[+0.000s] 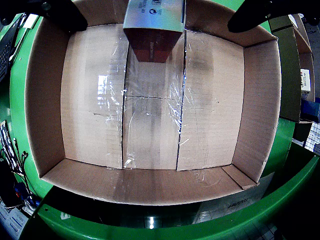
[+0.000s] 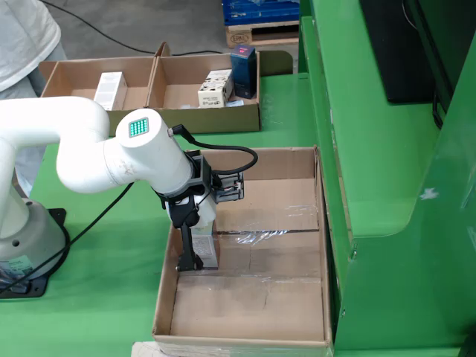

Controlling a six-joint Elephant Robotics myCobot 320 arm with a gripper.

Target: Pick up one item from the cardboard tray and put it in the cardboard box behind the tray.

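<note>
The view that rides on the gripper looks straight down into an open cardboard box [image 1: 252,105], whose floor flaps are joined by shiny clear tape [image 1: 176,95] running along the seams. At the top edge, a small carton [image 1: 152,30] with a grey upper face and a reddish-brown side stands on the middle floor panel, between two dark fingers [image 1: 255,15] that reach in from the upper corners. Green surface [image 1: 17,85] surrounds the box, with other cartons [image 1: 305,75] at the right edge
</note>
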